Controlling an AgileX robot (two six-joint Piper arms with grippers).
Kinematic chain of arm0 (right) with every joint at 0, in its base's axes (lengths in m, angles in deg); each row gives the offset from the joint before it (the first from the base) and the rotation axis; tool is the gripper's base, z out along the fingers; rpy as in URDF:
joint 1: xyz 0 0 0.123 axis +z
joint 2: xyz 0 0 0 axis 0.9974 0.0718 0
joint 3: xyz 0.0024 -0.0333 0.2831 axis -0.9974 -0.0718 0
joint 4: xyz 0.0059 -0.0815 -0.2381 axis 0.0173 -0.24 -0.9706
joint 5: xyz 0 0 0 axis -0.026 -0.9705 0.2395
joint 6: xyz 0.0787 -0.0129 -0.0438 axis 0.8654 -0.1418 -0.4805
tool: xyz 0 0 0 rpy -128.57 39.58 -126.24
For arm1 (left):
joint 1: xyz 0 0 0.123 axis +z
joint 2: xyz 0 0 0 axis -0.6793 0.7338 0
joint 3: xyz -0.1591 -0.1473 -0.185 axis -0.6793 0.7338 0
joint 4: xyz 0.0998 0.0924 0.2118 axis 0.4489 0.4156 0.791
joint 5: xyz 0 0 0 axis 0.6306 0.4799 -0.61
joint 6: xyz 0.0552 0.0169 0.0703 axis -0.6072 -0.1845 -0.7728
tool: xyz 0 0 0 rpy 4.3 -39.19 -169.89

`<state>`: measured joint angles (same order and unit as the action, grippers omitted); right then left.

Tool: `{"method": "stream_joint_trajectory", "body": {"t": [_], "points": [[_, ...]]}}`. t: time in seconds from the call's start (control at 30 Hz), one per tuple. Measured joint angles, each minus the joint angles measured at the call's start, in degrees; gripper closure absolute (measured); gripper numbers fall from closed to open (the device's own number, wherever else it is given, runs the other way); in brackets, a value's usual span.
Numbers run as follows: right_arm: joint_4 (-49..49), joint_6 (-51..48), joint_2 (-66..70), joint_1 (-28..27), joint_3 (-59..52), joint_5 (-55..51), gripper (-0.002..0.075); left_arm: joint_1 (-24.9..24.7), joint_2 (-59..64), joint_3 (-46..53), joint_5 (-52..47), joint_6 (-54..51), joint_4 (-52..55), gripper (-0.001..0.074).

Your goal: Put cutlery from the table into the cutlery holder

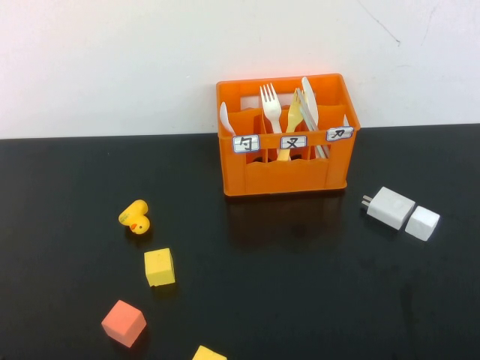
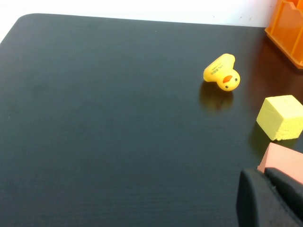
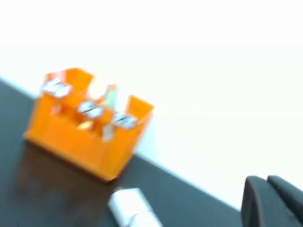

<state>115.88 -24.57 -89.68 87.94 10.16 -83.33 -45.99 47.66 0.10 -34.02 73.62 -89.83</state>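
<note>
The orange cutlery holder (image 1: pixel 285 161) stands at the back of the black table (image 1: pixel 300 285), and shows blurred in the right wrist view (image 3: pixel 85 137). A white knife leans in its left compartment, blade up. Neither gripper shows in the high view. My left gripper (image 2: pixel 262 174) is shut and empty, low over the table beside a pink block (image 2: pixel 284 163). My right gripper (image 3: pixel 266 180) is shut and empty, raised and well away from the holder.
A white fork (image 1: pixel 270 105), yellowish utensils (image 1: pixel 294 120) and a white knife (image 1: pixel 310 101) stand in the holder. A yellow duck (image 1: pixel 136 217), a yellow block (image 1: pixel 160 267), a pink block (image 1: pixel 124 323) and another yellow block (image 1: pixel 208 353) lie front left. A white charger (image 1: pixel 391 207) and a white cube (image 1: pixel 422 223) lie right.
</note>
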Motion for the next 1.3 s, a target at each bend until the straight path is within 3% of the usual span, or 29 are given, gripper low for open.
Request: {"method": "stream_joint_trajectory", "body": {"t": [0.2,0.37,0.47,0.77,1.0,1.3], "points": [[-0.9,3.0,1.4,-1.5,-0.7,5.9,0.0728,0.0,0.0,0.0,0.0,0.0,0.0,0.0736],[-18.3,24.1,1.8,-1.5,-4.3,6.8,0.0728,0.0,0.0,0.0,-0.1,0.0,0.0,0.0736],[-24.5,30.5,0.7,-1.5,-7.7,6.8,0.0728,0.0,0.0,0.0,-0.1,0.0,0.0,0.0736],[-30.4,41.5,0.0,-1.8,-18.9,6.4,0.0728,0.0,0.0,0.0,-0.1,0.0,0.0,0.0736],[-32.7,49.4,0.0,-2.1,-19.2,5.0,0.0728,0.0,0.0,0.0,-0.1,0.0,0.0,0.0736],[-33.1,51.5,0.0,-2.1,-19.2,5.0,0.0728,0.0,0.0,0.0,-0.1,0.0,0.0,0.0736]]}}
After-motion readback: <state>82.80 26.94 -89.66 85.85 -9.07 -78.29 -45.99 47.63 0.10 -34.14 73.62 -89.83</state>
